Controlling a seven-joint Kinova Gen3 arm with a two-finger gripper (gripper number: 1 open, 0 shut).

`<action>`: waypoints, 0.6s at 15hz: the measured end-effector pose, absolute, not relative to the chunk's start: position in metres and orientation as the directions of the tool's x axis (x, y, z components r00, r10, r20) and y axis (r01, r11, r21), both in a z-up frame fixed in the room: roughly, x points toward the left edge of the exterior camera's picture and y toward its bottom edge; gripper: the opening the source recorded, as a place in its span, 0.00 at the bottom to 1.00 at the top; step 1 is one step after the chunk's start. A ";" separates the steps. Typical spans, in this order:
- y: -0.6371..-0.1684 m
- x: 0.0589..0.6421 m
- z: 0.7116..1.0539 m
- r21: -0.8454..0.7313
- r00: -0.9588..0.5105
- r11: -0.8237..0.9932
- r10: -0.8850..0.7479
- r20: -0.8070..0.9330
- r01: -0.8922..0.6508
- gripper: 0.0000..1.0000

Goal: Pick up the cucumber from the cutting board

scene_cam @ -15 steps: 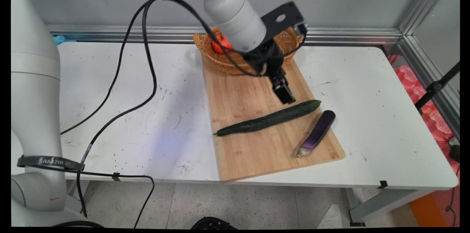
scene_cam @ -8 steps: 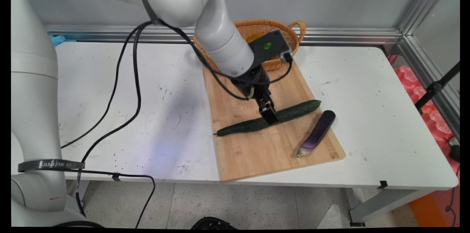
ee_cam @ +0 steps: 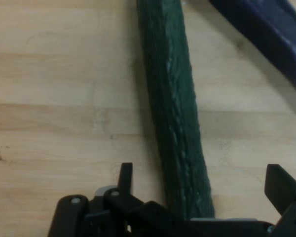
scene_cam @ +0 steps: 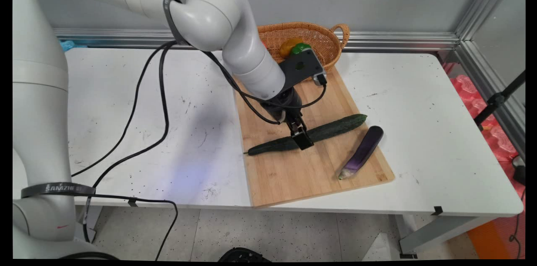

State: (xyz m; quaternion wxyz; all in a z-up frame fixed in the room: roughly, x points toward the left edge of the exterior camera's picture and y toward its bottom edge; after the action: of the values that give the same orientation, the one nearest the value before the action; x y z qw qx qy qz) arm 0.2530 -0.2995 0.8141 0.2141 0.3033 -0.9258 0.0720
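A long dark green cucumber (scene_cam: 331,128) lies slantwise on the wooden cutting board (scene_cam: 293,169). My gripper (scene_cam: 303,139) has come down onto its middle. In the hand view the gripper (ee_cam: 200,180) is open, one finger (ee_cam: 126,175) on each side of the cucumber (ee_cam: 172,103), with gaps between fingers and skin. A purple eggplant (scene_cam: 363,151) lies on the board's right side, seen as a dark violet shape (ee_cam: 266,34) at the hand view's upper right.
A wicker basket (scene_cam: 327,41) stands behind the board at the back of the white table (scene_cam: 440,123), with a yellow and a green item (scene_cam: 293,47) in it. Black cables (scene_cam: 161,89) hang from the arm over the table's left half.
The arm has swung down and forward from the basket to the cucumber's middle, uncovering the basket. The cucumber and eggplant have not moved.
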 end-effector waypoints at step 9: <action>-0.317 0.248 0.787 -0.001 -0.689 0.778 -0.556 0.465 -0.628 1.00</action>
State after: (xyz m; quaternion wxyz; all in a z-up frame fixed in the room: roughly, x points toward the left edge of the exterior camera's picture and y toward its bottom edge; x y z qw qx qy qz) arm 0.2482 -0.3172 0.7868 0.2257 0.3234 -0.9155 0.0800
